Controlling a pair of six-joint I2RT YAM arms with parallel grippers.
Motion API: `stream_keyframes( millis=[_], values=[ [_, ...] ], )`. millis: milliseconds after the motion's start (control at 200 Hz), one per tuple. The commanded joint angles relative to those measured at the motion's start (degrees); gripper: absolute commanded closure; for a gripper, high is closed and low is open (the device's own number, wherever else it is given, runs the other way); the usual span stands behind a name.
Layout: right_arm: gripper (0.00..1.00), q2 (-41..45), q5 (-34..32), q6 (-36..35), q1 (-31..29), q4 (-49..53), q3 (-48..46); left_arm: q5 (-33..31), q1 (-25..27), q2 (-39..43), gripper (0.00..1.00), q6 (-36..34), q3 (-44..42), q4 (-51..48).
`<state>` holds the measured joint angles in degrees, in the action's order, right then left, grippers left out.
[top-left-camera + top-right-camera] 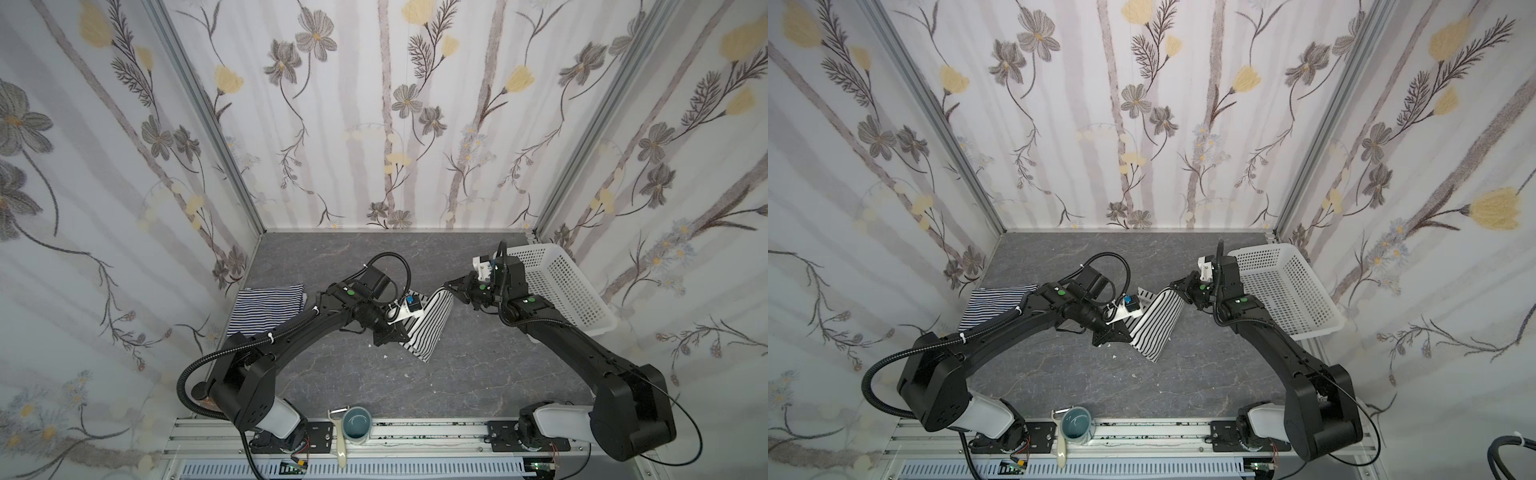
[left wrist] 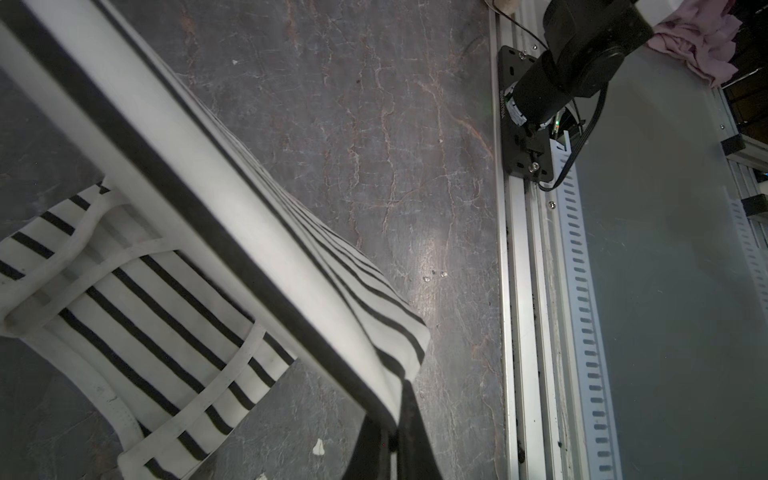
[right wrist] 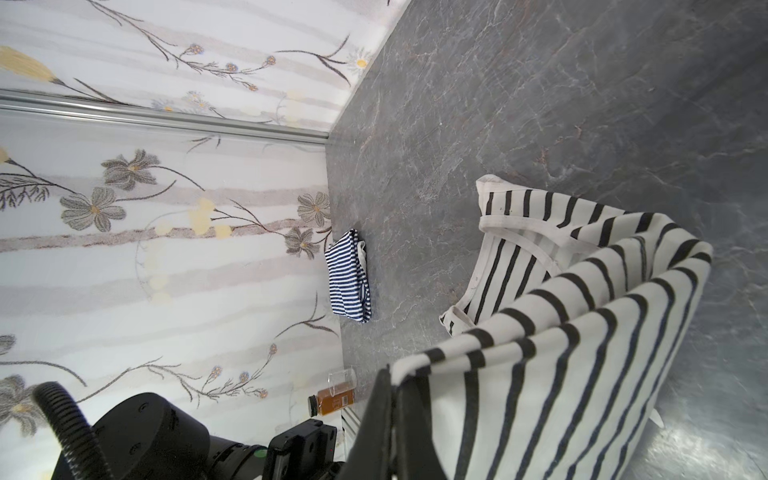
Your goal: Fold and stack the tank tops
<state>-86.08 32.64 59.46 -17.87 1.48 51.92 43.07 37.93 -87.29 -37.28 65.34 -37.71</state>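
Enclosure: Floral-papered walls close off three sides of a grey marbled tabletop point(image 1: 478, 374). A white perforated basket point(image 1: 561, 286) stands at the far right.
Finished item: The navy-striped tank top point(image 1: 266, 309) lies folded at the far left against the wall, well apart from both hands.
Item in work: The black-striped tank top point(image 1: 432, 324) is at mid-tabletop. Its strap end rests flat on the surface. The opposite edge is raised and stretched between the hands.
Left hand point(image 2: 395, 419): Pinched tight on the near corner of the raised edge.
Right hand point(image 3: 395, 395): Pinched tight on the far corner of the same edge.
Step, as judged: You are partway through a fold, carrying the raised edge over the strap end. Stacking on the navy-striped top is not yet done.
Hazard, slip: Each pinch takes only a small bite of soft knit. If you pull the hands apart, a corner may slide free and the fold will collapse.
Hazard, skew: If the hands travel unequally, the edge will land crooked.
Hazard, drag: If you carry the edge too low, it may pull the resting layer along and bunch the straps.
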Motion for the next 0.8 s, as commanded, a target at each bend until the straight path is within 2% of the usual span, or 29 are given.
stream_keyframes(
  millis=[0,250,400,550,610,635,665,724,759,794],
  values=[
    [1.00,-6.53,0.01,-0.79,-0.84,-3.91,6.11,1.76,-3.77,-1.31,1.00,-4.91,0.28,-2.15],
    [1.00,-27.01,2.35,-1.98,-2.67,-3.73,21.89,0.99,-13.65,-7.59,1.00,-10.49,1.32,-2.23],
    [1.00,-38.47,3.55,-2.26,-3.92,-3.52,31.48,0.97,-19.08,-15.59,1.00,-11.85,4.51,-2.19],
    [0.92,-46.13,4.18,-1.55,-4.11,-4.13,37.76,0.82,-22.14,-21.29,1.00,-12.72,6.91,-2.19],
    [0.78,-47.41,4.19,-1.37,-4.16,-4.89,38.88,0.55,-22.86,-23.40,0.98,-12.56,7.98,-2.19],
    [0.64,-47.60,4.18,-1.37,-4.15,-5.00,39.08,0.42,-23.13,-24.47,0.97,-12.15,8.39,-2.19],
    [0.51,-47.52,4.01,-1.43,-4.19,-5.14,39.14,-0.15,-23.32,-25.59,0.94,-11.66,8.40,-2.19],
    [0.27,-46.73,3.48,-2.31,-4.10,-5.36,39.06,-1.16,-23.91,-27.47,0.81,-10.37,11.29,-2.06],
    [0.21,-45.89,3.10,-3.07,-4.24,-5.26,38.92,-1.26,-24.40,-28.28,0.79,-9.27,12.09,-2.01],
    [0.20,-44.95,2.83,-4.04,-4.33,-4.96,38.59,-1.22,-25.03,-28.64,0.78,-8.43,12.79,-1.82]
  ],
)
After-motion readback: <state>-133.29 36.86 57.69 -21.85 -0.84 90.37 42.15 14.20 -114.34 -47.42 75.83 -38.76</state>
